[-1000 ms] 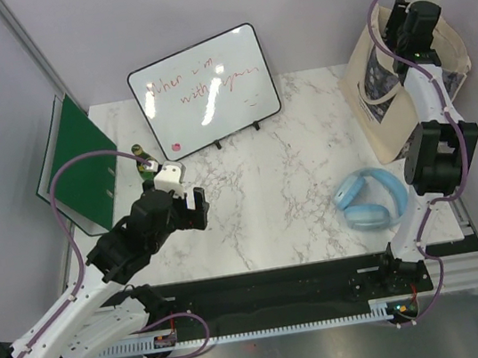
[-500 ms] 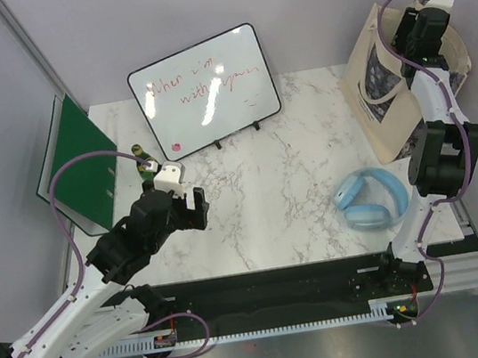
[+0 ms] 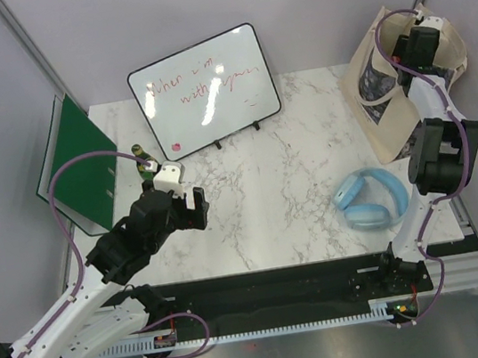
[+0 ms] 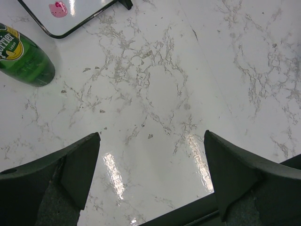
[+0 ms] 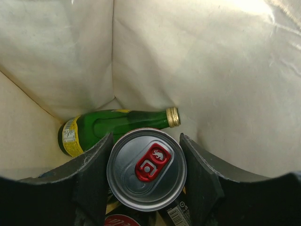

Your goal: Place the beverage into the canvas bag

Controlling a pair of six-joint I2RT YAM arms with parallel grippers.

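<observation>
My right gripper [image 5: 146,153] is down inside the canvas bag [image 5: 225,70], shut on a silver-topped beverage can [image 5: 146,168] with a red pull tab. A green glass bottle [image 5: 113,125] lies on the bag's floor just behind the can. In the top view the cream bag [image 3: 378,113] stands at the far right, with the right wrist [image 3: 417,42] in its mouth. My left gripper [image 4: 153,179] is open and empty above the marble table. Another green bottle [image 4: 23,56] stands to its far left, also in the top view [image 3: 138,152].
A whiteboard [image 3: 203,90] stands at the back centre. A green folder [image 3: 75,163] leans at the far left. Blue headphones [image 3: 370,198] lie near the bag's base. More cans [image 5: 176,214] show beneath the held one.
The right wrist has come down from above the bag's rim into its mouth. The left arm has not moved.
</observation>
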